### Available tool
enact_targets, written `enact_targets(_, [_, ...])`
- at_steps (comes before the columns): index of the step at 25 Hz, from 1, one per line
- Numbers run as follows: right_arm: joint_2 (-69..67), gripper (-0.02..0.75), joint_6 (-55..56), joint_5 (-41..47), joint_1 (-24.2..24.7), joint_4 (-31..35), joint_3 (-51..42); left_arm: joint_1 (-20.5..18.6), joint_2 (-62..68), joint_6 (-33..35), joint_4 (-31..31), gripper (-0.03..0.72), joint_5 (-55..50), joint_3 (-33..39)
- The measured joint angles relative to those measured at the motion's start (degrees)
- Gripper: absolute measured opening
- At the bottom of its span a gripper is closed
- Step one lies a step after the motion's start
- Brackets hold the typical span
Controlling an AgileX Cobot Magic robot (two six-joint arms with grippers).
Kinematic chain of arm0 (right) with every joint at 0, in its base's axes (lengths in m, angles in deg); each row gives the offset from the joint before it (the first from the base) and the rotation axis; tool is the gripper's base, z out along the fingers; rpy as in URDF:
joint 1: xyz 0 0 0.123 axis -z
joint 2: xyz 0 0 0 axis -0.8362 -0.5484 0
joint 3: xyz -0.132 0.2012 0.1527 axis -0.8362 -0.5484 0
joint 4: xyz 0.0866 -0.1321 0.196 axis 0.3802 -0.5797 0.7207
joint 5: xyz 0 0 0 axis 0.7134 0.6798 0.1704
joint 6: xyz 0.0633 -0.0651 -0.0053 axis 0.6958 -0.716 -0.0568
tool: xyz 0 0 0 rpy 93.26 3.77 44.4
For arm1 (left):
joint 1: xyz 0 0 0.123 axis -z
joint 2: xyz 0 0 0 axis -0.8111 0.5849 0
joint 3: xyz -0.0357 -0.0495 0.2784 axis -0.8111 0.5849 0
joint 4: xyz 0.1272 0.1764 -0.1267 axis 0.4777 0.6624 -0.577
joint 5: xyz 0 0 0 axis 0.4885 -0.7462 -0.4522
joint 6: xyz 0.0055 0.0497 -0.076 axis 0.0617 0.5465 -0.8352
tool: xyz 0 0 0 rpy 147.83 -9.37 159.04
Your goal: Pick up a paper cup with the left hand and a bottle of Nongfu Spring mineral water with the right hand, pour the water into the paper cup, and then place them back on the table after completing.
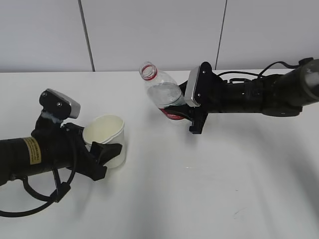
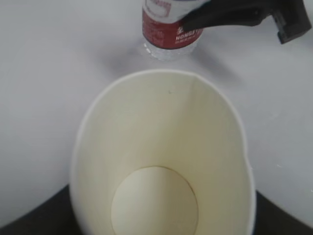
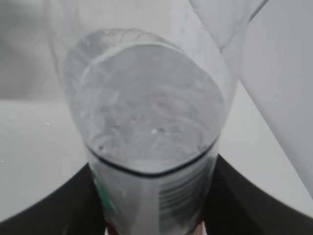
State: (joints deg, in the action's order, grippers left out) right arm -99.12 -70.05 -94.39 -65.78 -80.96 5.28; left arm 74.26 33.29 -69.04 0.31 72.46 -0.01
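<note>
Exterior view: we see the white desk (image 1: 209, 189), right hand (image 1: 192, 112) with jaws clamped on the water bottle (image 1: 162, 92), uncapped and tilted left above the desk. Left hand (image 1: 102, 157) has jaws clamped on the empty paper cup (image 1: 105, 137), well apart.

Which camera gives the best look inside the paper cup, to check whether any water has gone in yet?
The left wrist view: it looks straight down into the paper cup, showing a dry-looking bottom. The exterior view shows only the cup's rim, tilted, outer wall and part of its inner wall, held by the left hand. The right wrist view shows no cup, only the bottle.
</note>
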Motion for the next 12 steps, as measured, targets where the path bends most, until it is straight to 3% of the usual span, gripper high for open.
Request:
enact_targets(7, [-0.5, 0.377, -0.2, 7.2, -2.2, -8.9, 5.6, 0.0, -1.1, -5.1, 8.1, 0.416, -5.0, -3.4])
enact_targets(12, [-0.6, 0.377, -0.4, 8.2, -3.6, -13.3, 8.6, 0.0, -1.1, -5.6, 9.4, 0.416, -6.9, -4.3])
